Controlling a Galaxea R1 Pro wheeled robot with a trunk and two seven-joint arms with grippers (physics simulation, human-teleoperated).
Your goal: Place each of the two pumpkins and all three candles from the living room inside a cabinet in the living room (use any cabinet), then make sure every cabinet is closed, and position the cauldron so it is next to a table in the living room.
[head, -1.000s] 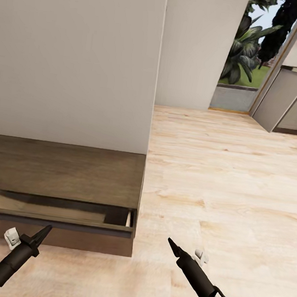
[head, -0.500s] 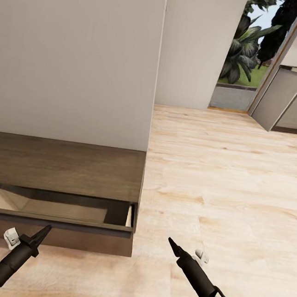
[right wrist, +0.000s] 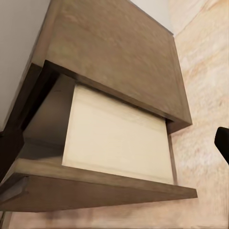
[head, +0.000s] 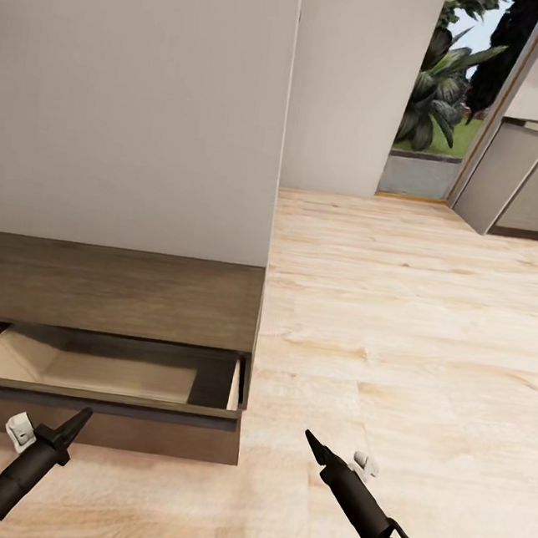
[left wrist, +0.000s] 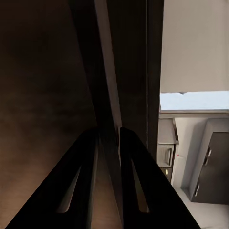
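The cabinet (head: 115, 292) is a low dark brown unit against the white wall, at the left of the head view. Its top drawer is pulled out, and the pale beige interior (head: 113, 374) that I can see holds nothing. My left gripper (head: 83, 414) is at the drawer front (head: 156, 436). In the left wrist view its fingers (left wrist: 93, 157) close on the front's thin top edge (left wrist: 106, 71). My right gripper (head: 309, 435) hangs open over the floor to the cabinet's right. The right wrist view looks onto the cabinet top (right wrist: 114, 52) and the drawer's inside (right wrist: 119, 138).
Light wood floor (head: 412, 337) stretches to the right of the cabinet. The white wall (head: 138, 101) ends in a corner above the cabinet's right end. Far back are a glass opening with plants (head: 433, 96) and grey kitchen cupboards (head: 524, 182).
The drawer has slid further out, showing more of its beige interior. The cabinet body and wall have drifted up in the picture, while both grippers keep their places in the view.
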